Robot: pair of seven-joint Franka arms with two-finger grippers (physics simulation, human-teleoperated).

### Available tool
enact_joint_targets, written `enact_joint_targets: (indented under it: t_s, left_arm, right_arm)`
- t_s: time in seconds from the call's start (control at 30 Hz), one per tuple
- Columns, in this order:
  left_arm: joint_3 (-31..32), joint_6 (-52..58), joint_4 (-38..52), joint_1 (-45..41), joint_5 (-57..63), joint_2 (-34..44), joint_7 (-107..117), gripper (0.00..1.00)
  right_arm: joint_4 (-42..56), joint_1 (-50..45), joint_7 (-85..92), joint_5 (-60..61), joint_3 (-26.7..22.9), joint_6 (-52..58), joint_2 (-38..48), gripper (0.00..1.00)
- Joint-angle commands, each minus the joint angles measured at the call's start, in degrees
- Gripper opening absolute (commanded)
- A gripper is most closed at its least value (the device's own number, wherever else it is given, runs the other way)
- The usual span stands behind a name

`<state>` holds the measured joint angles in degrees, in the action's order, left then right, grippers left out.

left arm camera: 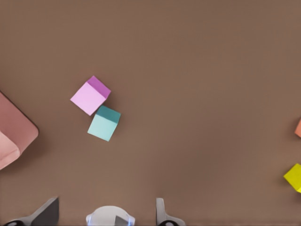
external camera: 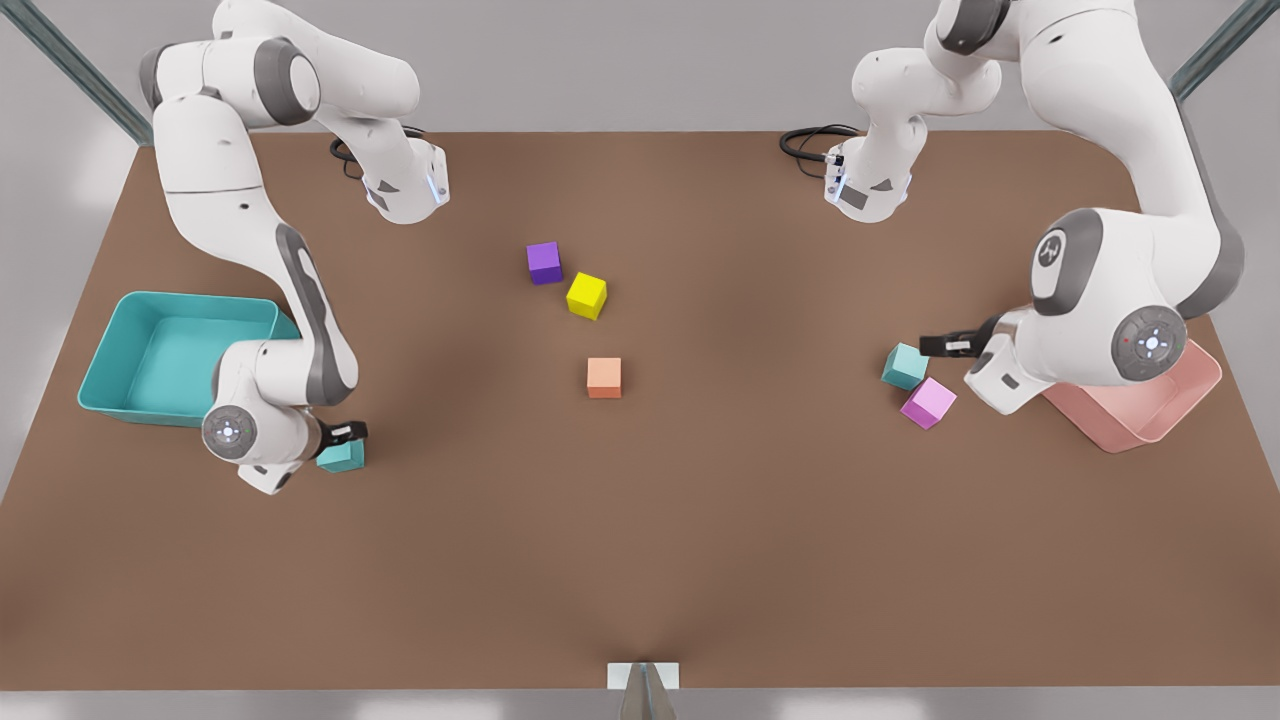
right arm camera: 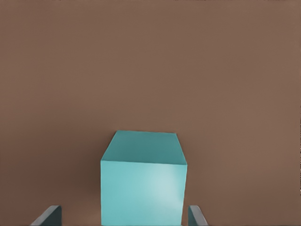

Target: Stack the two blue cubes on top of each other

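One blue cube [external camera: 341, 457] [right arm camera: 143, 183] rests on the table at the front view's left, beside the teal bin. My right gripper [external camera: 345, 433] [right arm camera: 122, 214] is open, and its fingers [right arm camera: 47, 216] stand on either side of this cube. The other blue cube [external camera: 905, 366] [left arm camera: 104, 123] lies at the front view's right, against a pink cube [external camera: 928, 402] [left arm camera: 90, 95]. My left gripper [external camera: 945, 345] [left arm camera: 106, 205] hovers open well above the table near that cube and holds nothing.
A teal bin [external camera: 120, 400] stands at the front view's left and a pink bin [external camera: 1180, 400] [left arm camera: 14, 136] at its right. Purple [external camera: 544, 262], yellow [external camera: 586, 295] [left arm camera: 294, 176] and orange [external camera: 604, 377] cubes lie mid-table.
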<state>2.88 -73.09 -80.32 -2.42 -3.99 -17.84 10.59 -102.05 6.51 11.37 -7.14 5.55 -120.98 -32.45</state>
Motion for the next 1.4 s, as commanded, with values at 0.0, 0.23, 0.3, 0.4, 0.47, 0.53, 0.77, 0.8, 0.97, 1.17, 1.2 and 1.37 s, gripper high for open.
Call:
enact_joint_targets:
  t_s: [0.0,0.23,0.3,0.4,0.47,0.53,0.77,0.8,0.97,1.17,1.2,1.37]
  left_arm:
    - [-0.2,-2.6,-3.7,0.0,0.1,2.4,-0.2,1.0]
    - [-1.4,-12.7,-14.2,-1.5,-0.1,6.8,-0.2,1.0]
    - [-1.4,-13.0,-15.2,-1.5,-0.1,6.9,-0.2,1.0]
    - [-1.6,-16.6,-20.5,-1.5,-0.1,8.9,-0.2,1.0]
    - [-1.6,-19.3,-22.9,-1.6,-0.1,10.0,-0.2,1.0]
    - [-1.6,-21.1,-24.2,-1.6,-0.1,9.9,-0.2,1.0]
    - [-3.1,-22.7,-28.1,-1.6,-0.1,9.8,-20.1,1.0]
    - [-3.1,-22.7,-28.9,-1.6,0.1,9.8,-25.1,1.0]
    - [-3.3,-28.5,-33.7,-1.4,0.7,9.8,-25.1,1.0]
    - [-3.3,-42.7,-44.7,-0.8,3.0,9.9,-31.9,1.0]
    - [-3.4,-43.2,-44.7,0.0,3.0,9.8,-34.0,1.0]
    - [-4.5,-52.3,-49.8,0.8,3.1,9.6,-38.2,1.0]
  right_arm:
    - [-0.2,0.3,3.0,0.1,0.0,-3.2,-0.1,1.0]
    - [-0.3,0.9,3.0,1.0,0.1,-4.9,-1.9,1.0]
    - [-0.3,1.0,2.9,1.1,0.0,-5.8,-3.1,1.0]
    - [-0.3,1.0,2.6,1.1,0.1,-7.8,-5.0,1.0]
    - [0.0,1.0,2.5,1.4,0.0,-8.4,-6.0,1.0]
    - [0.3,1.5,2.6,1.4,0.1,-8.6,-5.9,0.98]
    - [1.8,0.9,2.5,4.3,1.3,-4.3,-3.3,0.39]
    - [1.9,0.9,2.5,5.6,3.1,-3.6,-2.5,0.39]
    - [11.1,-12.8,-35.9,7.2,15.9,0.2,-4.3,0.4]
    - [47.1,-41.4,-69.6,6.3,6.0,-2.0,-26.3,0.41]
    - [48.6,-43.3,-71.5,6.3,4.6,-3.5,-28.0,0.41]
    - [49.1,-49.7,-74.7,6.3,-3.4,-7.4,-30.8,0.41]
